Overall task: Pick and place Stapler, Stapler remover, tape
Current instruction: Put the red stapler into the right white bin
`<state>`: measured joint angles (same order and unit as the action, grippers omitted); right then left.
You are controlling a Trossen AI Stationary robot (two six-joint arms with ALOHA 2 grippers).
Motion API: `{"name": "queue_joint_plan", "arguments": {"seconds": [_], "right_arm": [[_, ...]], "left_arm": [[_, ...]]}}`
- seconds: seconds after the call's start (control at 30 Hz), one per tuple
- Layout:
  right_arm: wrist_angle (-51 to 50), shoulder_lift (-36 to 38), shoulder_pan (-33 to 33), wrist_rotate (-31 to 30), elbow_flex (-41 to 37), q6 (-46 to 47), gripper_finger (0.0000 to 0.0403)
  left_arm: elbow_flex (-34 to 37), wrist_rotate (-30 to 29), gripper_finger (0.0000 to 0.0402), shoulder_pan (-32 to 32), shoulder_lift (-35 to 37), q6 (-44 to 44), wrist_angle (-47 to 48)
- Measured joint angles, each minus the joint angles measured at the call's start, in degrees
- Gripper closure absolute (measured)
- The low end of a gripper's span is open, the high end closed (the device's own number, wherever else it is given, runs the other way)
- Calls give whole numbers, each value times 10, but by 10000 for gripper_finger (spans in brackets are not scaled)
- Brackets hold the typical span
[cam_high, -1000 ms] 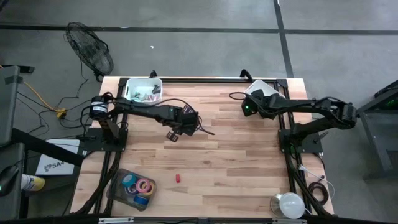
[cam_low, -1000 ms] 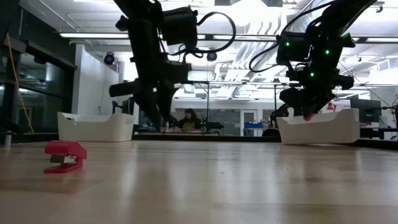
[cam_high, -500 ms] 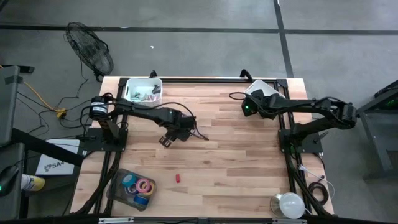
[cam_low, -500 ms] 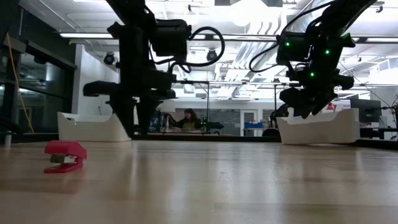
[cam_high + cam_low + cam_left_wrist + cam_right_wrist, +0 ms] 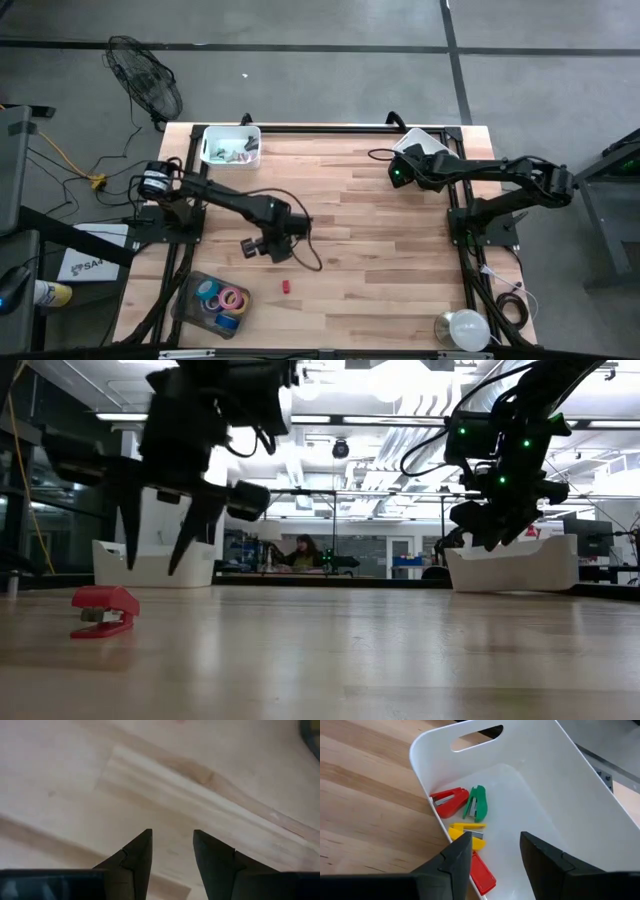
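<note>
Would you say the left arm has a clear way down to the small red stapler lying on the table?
Probably yes: the left gripper hovers with open, empty jaws close to the red stapler, with only bare wood between them.

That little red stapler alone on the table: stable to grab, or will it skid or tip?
The red stapler looks small and probably light, so a push likely skids it on the smooth wooden table. It rests on a flat base, so rolling seems unlikely. Its open mouth may close when squeezed.

Two dark jointed arms, black cables, green lights.
</note>
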<state>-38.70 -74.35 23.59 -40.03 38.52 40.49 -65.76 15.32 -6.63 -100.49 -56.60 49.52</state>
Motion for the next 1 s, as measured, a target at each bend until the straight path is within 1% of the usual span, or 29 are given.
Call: {"name": "queue_joint_plan", "arguments": {"seconds": [0.1, 0.23, 0.33, 0.7, 1.0], "right_arm": [[0, 0, 0, 4, 0, 0, 244], [0, 0, 0, 12, 0, -4, 244], [1, 0, 0, 14, 0, -5, 245], [2, 0, -1, 26, 0, -9, 245], [2, 0, -28, 19, 0, -3, 244]], "left_arm": [[0, -10, 261, -25, 0, -31, -9], [0, -40, 261, -57, 0, -38, -54], [0, -49, 261, -79, 0, -48, -74], [0, -52, 261, -137, -1, -77, -139], [0, -39, 261, -145, -1, -76, -155]]}}
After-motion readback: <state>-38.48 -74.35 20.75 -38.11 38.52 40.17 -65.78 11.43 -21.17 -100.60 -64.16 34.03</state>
